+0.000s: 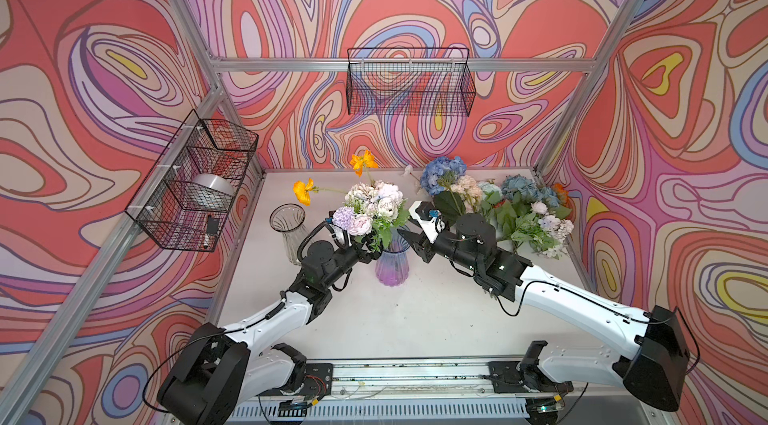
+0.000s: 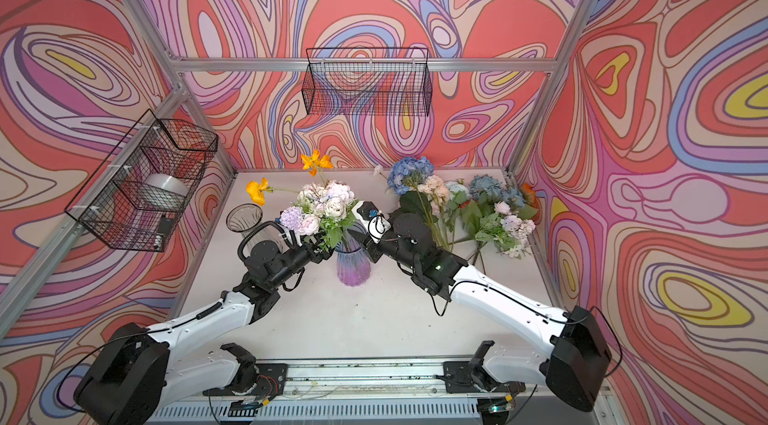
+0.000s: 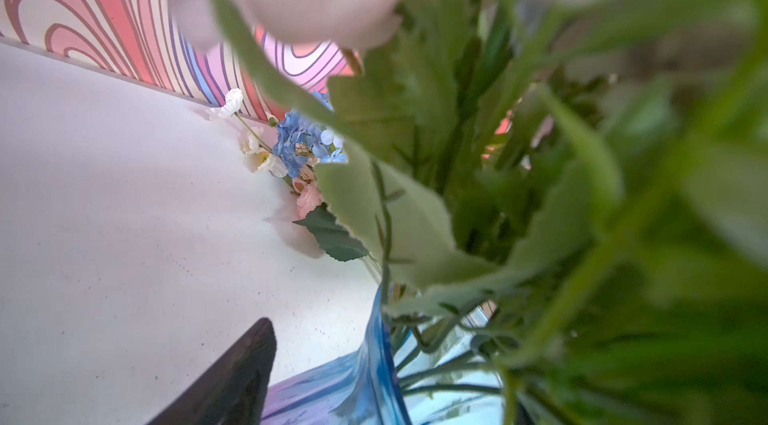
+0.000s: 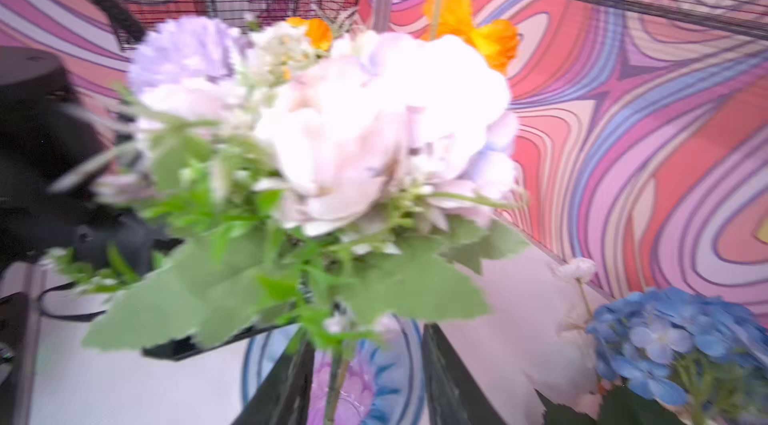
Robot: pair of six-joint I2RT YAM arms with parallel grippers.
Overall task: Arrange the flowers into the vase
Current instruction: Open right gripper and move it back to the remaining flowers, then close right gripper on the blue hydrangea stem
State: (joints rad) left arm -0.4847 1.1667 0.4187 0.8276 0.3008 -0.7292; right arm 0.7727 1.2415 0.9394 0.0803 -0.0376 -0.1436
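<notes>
Pastel bunch [image 1: 374, 205] (leafy) in purple vase [image 1: 392, 267]

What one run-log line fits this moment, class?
stage: pastel bunch in purple vase | left gripper: in its foliage, grip unclear | right gripper: open beside rim | remaining: loose flowers on table

The left arm [image 1: 266, 315] and the right arm [image 1: 582, 302] are based at the near edge of the tabletop [image 1: 415, 319], elbows out and forearms angled inward toward its middle. The left gripper [image 1: 371, 251] shows a single finger [image 3: 245, 364], so the spread of its jaws cannot be told. The right gripper [image 1: 410, 241] faces it with its jaws parted.
</notes>
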